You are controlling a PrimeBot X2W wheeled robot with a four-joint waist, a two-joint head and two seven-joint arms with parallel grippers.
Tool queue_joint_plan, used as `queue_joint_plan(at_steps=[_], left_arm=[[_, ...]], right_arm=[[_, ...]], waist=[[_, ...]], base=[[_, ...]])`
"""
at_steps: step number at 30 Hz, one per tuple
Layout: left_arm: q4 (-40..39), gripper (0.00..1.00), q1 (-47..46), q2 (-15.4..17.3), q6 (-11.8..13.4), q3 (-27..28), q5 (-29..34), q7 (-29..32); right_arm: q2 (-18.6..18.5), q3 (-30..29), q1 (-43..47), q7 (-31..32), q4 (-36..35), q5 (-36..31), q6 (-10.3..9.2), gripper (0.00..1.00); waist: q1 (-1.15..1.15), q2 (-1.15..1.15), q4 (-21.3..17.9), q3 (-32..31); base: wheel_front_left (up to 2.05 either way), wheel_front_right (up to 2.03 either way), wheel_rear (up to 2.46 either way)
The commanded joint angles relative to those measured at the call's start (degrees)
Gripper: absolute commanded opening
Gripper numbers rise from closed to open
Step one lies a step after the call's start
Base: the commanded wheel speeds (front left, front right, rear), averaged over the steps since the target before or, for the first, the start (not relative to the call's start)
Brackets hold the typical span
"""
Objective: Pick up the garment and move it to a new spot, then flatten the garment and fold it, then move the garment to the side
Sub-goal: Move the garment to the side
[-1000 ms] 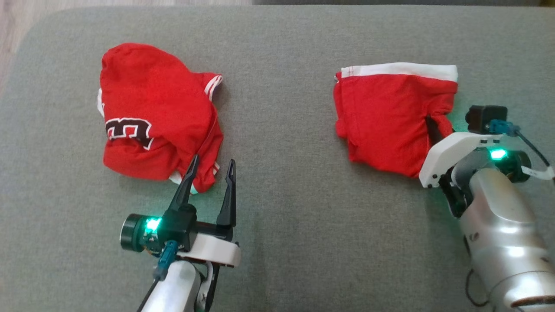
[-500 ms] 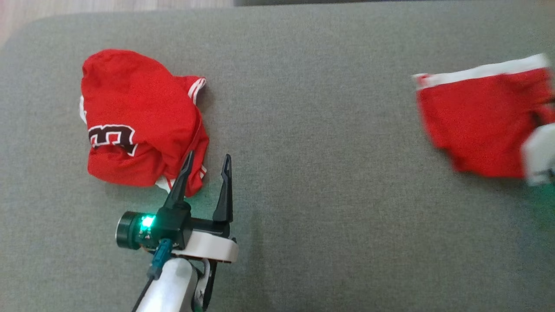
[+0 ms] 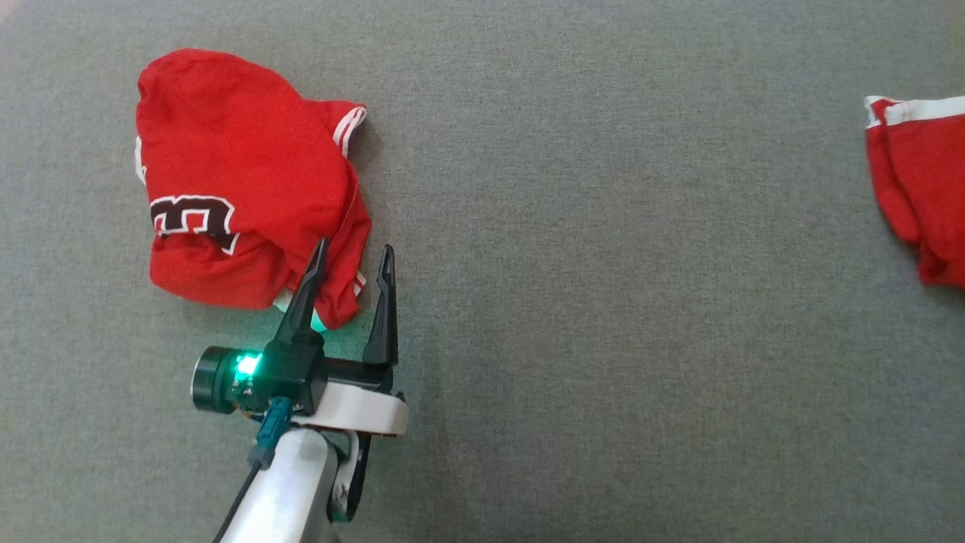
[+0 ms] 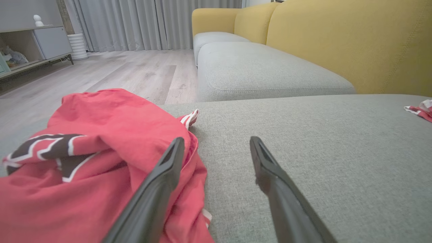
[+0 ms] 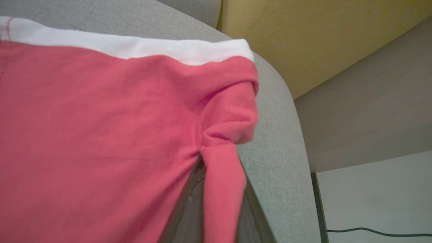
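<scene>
A crumpled red jersey [image 3: 241,181] with a black and white number lies on the grey cushion at the left. My left gripper [image 3: 355,245] stands open at its near right corner, one finger over the cloth and the other over bare cushion. The left wrist view shows the jersey [image 4: 84,162] beside the spread fingers of the left gripper [image 4: 216,140]. A second red garment with a white band [image 3: 920,181] lies at the right edge. In the right wrist view my right gripper [image 5: 219,168] is shut on a fold of this garment [image 5: 101,128].
The grey sofa cushion [image 3: 603,339] stretches wide between the two garments. A yellow backrest [image 4: 337,40] rises behind it, with wood floor [image 4: 135,67] and a cabinet [image 4: 33,40] beyond. The cushion's rounded edge [image 5: 280,135] drops off just right of the held garment.
The white-banded garment has slid far to the right with my right gripper, which has left the head view. The head view shifted slightly. The left gripper stays by the jersey.
</scene>
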Motion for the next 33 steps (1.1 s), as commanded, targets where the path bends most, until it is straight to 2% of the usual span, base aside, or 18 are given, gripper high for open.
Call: queue_joint_plan(at_steps=[1, 2, 3, 4, 5, 12, 16, 20, 22, 23, 25, 26, 27, 31, 33], left_arm=[[-1.66, 1.00, -1.41, 0.14, -0.19, 2.13, 0.56, -0.54], [-1.65, 1.00, -1.39, 0.14, -0.20, 2.20, 0.62, -0.54], [-1.62, 1.00, -1.39, 0.14, -0.19, 2.25, 0.68, -0.54], [-1.57, 1.00, -1.40, 0.14, -0.16, 2.30, 0.75, -0.54], [-1.48, 1.00, -1.40, 0.14, -0.14, 2.34, 0.81, -0.54], [-1.16, 1.00, -0.86, 0.14, -0.08, 3.08, 0.92, -0.54], [-1.69, 1.00, 0.06, 0.14, 0.03, 4.26, 1.17, -0.54], [-2.38, 1.00, 1.40, 0.14, 0.10, 5.85, 1.33, -0.54], [-3.00, 1.00, 2.60, 0.16, -0.10, 6.57, 1.66, -0.54], [-3.00, 1.00, 2.60, 0.16, -0.10, 6.57, 1.66, -0.54], [-3.54, 1.00, 3.60, 0.19, -0.05, 7.19, 1.77, -0.54], [-3.83, 1.00, 4.17, 0.21, 0.01, 7.56, 1.79, -0.54], [-4.31, 1.00, 5.24, 0.25, 0.02, 8.21, 1.80, -0.54], [-4.60, 1.00, 6.88, 0.29, -0.33, 9.08, 1.90, -0.54], [-4.78, 1.00, 7.61, 0.28, -0.40, 9.33, 1.93, -0.54]], right_arm=[[-2.19, 0.08, -0.70, -0.76, -0.84, -0.30, 0.37, 0.00], [-2.06, -0.35, -0.85, -0.93, -0.53, -0.53, 0.37, 0.00], [-1.94, -0.87, -1.03, -1.26, -0.30, -0.82, 0.37, 0.13], [-1.63, -1.41, -1.19, -1.48, -0.05, -1.14, 0.37, 0.50], [-1.16, -2.04, -1.31, -1.05, 0.55, -1.27, 0.37, 1.00], [1.66, -4.95, -2.22, -2.31, 0.54, -4.12, 0.37, 1.00], [4.99, -6.35, -3.17, -4.69, -2.01, -5.01, 0.37, 1.00], [10.81, -7.52, -3.62, -8.24, -6.51, -3.43, 0.37, 1.00], [15.48, -8.01, -3.17, -10.64, -11.36, -1.42, 0.37, 1.00], [15.48, -8.01, -3.17, -10.64, -11.36, -1.42, 0.37, 1.00], [18.91, -8.36, -2.10, -11.63, -15.26, -0.17, 0.37, 1.00], [20.59, -8.46, -1.25, -11.90, -17.24, 0.21, 0.37, 1.00], [23.89, -9.01, 0.91, -12.37, -21.45, 1.32, 0.37, 1.00], [30.47, -9.99, 7.05, -12.95, -29.87, 2.66, 0.37, 1.00], [32.55, -10.03, 10.93, -13.31, -33.75, 2.32, 0.37, 1.00]], waist=[[-0.01, 0.00, -0.01, 0.00], [-0.01, 0.00, -0.03, 0.00], [-0.01, 0.00, -0.08, -0.04], [-0.01, 0.00, -0.16, -0.16], [-0.01, 0.00, -0.27, -0.34], [-0.01, 0.00, -1.64, -3.30], [-0.01, 0.00, -2.88, -5.87], [-0.01, 0.00, -4.03, -9.33], [-0.01, 0.00, -4.72, -11.75], [-0.01, 0.00, -4.72, -11.75], [-0.01, 0.00, -5.24, -13.02], [-0.01, 0.00, -5.51, -13.67], [-0.01, 0.00, -5.90, -14.66], [-0.01, 0.00, -6.21, -16.06], [-0.01, 0.00, -6.18, -16.63]], base=[[0.00, 0.00, 0.00], [0.00, 0.00, 0.00], [0.00, 0.00, 0.00], [0.00, 0.00, 0.00], [0.00, 0.00, 0.00], [0.00, 0.00, 0.00], [0.00, 0.00, 0.00], [0.00, 0.00, 0.00], [0.00, 0.00, 0.00], [0.00, 0.00, 0.00], [0.00, 0.00, 0.00], [0.00, 0.00, 0.00], [0.00, 0.00, 0.00], [0.00, 0.00, 0.00], [0.00, 0.00, 0.00]])
